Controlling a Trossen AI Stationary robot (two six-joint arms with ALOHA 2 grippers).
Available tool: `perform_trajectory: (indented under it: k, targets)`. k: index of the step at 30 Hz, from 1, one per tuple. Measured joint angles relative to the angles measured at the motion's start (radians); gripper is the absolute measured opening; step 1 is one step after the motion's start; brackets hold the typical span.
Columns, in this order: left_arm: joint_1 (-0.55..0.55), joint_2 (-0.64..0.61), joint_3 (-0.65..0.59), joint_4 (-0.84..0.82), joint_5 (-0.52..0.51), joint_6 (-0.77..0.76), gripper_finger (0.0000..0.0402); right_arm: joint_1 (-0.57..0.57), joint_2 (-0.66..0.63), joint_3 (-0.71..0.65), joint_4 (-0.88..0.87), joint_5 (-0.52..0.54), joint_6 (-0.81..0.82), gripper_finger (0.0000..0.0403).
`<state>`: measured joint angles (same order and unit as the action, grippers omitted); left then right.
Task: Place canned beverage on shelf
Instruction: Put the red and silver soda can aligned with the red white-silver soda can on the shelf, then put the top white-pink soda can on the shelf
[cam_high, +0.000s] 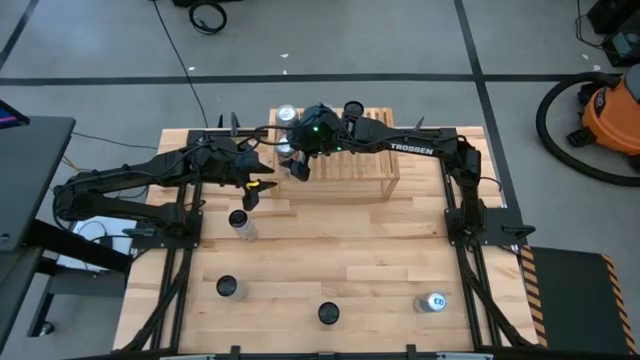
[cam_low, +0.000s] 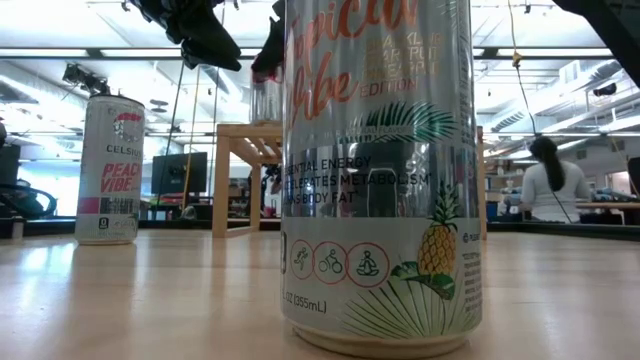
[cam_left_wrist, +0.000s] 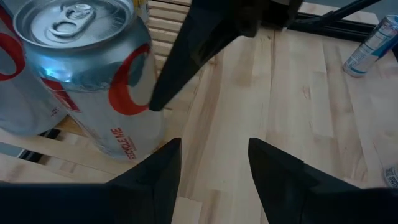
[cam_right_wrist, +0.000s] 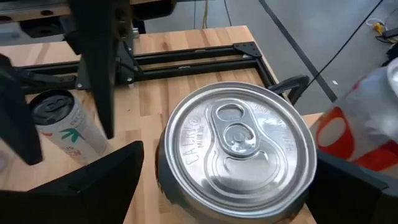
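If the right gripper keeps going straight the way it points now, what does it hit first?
The right gripper stands open around a can on the shelf, with the can already between its fingers; what it would hit first is unclear.

We see even, bright light from ceiling lamps; glare lies on the near can, and the room behind is soft.

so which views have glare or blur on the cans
Low view: the near can fills the frame, mirror-bright with room reflections, while ceiling lights glare behind. Right wrist view: the can lid is sharp, and the red-and-white can at the edge is blurred. Left wrist view: the can top shines bright.
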<state>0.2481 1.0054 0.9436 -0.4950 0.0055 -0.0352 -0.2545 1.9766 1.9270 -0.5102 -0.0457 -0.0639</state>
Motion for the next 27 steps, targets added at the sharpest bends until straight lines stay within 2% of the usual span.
perform_trajectory:
  k: [18, 27]
  targets:
    - [0.0, 0.0, -0.001, -0.019, 0.0, -0.003, 0.0192, 0.016, -0.069, -0.001, 0.07, 0.019, -0.012, 0.0399]
    - [-0.009, 0.0, -0.001, -0.071, -0.001, -0.031, 0.0192, 0.064, -0.165, -0.001, 0.06, -0.061, 0.034, 0.0399]
